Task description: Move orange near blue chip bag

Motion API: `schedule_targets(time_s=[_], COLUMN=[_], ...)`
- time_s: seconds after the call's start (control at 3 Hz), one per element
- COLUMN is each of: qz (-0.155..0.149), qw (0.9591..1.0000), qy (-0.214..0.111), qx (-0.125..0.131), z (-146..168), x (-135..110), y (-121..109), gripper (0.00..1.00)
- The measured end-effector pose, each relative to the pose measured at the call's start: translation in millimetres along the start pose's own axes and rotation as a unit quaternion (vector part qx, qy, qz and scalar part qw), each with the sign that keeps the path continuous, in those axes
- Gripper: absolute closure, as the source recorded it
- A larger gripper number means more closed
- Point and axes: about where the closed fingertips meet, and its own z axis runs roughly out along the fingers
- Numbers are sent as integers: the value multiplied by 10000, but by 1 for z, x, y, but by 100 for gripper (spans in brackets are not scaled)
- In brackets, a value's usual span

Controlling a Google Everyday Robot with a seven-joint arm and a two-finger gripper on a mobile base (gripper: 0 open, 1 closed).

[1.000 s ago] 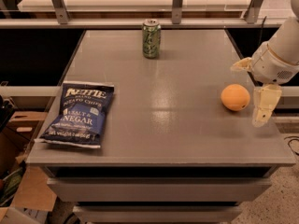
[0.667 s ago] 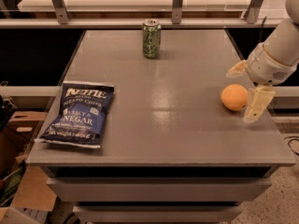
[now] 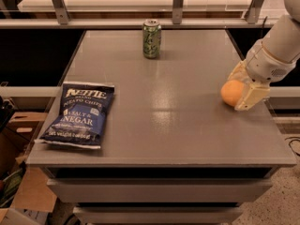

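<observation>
We note the orange (image 3: 230, 93) resting on the table (image 3: 187, 130) at the right edge of the frame, about mid-height. The gripper (image 3: 238, 93) reaches in from the upper right with its jaws closing: one finger lies behind the orange and the other in front of it, overlapping its right side, so the fruit is gripped between them. The chip bag (image 3: 79, 114) lies flat at the table's lower left, well apart from the orange, and a green can (image 3: 151, 39) stands upright at top centre.
</observation>
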Motion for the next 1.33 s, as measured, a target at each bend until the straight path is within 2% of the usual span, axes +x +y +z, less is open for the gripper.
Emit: schedule_targets(time_s=[0.33, 0.67, 1.0, 1.33], qz=[16, -102, -104, -404], qw=[9999, 9996, 9996, 9987], qy=[14, -170, -171, -267], qx=[116, 195, 195, 173], z=[-13, -27, -27, -24], x=[-1, -16, -16, -38], y=[-3, -6, -6, -9], gripper=[87, 100, 100, 100])
